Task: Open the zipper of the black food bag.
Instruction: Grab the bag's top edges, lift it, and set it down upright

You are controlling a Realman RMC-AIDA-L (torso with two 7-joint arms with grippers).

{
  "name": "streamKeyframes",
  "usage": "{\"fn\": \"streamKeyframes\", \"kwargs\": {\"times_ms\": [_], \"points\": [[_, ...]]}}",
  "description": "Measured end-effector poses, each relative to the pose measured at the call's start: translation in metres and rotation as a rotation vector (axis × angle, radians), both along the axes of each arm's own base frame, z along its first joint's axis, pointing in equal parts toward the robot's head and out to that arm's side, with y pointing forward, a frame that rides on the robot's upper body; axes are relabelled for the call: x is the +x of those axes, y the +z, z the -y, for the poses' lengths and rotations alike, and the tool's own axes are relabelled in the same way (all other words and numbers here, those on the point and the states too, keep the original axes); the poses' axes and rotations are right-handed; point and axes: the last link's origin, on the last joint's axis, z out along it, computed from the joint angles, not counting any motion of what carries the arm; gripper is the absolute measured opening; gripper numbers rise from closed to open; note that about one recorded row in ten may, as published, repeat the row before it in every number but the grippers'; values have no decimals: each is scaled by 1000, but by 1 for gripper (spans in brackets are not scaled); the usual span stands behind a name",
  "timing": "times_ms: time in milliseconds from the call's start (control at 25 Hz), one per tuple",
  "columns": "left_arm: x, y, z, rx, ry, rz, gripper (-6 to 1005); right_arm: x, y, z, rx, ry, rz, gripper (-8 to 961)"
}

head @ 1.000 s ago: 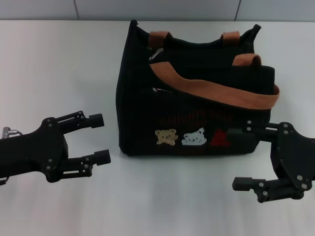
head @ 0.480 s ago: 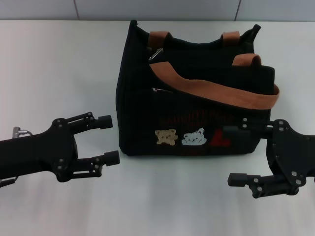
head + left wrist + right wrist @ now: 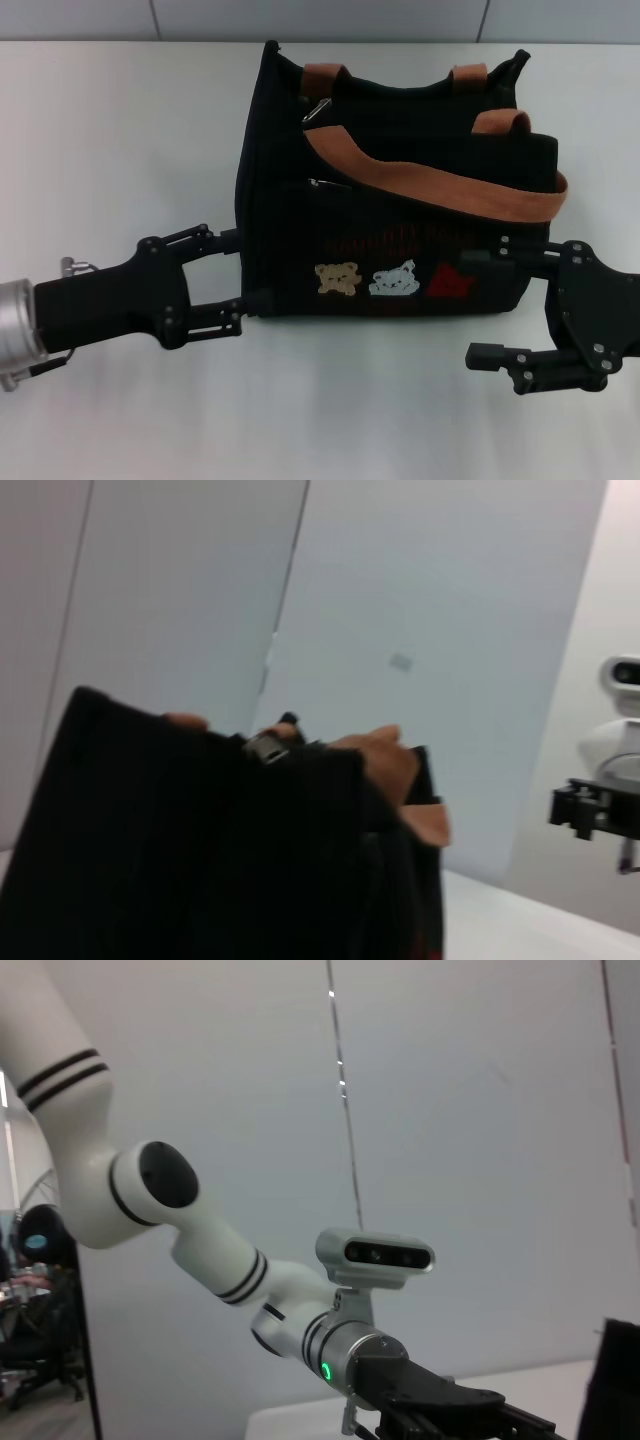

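Grippers flanking the closed food bag

Black food bag [image 3: 395, 225] is standing upright on the white table [image 3: 120, 130], its patches facing the robot. Zipper [image 3: 400, 88] is running along the bag's top between the tan handles [image 3: 440, 185], its silver pull tab [image 3: 316, 110] lying at the bag's left end, so the top is looking closed. Left gripper [image 3: 240, 270] is reaching in at the bag's lower left corner, fingers spread wide with their tips at the fabric, grasping nothing. Right gripper [image 3: 478, 306] is hovering at the bag's lower right corner, likewise spread and empty, its upper finger overlapping the bag's front.
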Motion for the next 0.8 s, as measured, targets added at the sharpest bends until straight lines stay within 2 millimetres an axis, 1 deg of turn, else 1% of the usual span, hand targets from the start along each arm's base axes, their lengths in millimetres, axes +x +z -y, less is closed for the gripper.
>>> {"fn": "streamKeyframes", "kwargs": {"times_ms": [120, 520, 600, 800], "points": [[-1, -5, -5, 20, 25, -20, 738, 3, -1, 0, 9, -17, 10, 812], [-2, -7, -19, 100, 87, -12, 712, 7, -3, 1, 21, -36, 20, 812], [1, -11, -21, 110, 88, 4, 706, 7, -3, 2, 22, -36, 20, 811], [10, -31, -24, 118, 82, 11, 693, 8, -3, 1, 25, -38, 23, 811]]}}
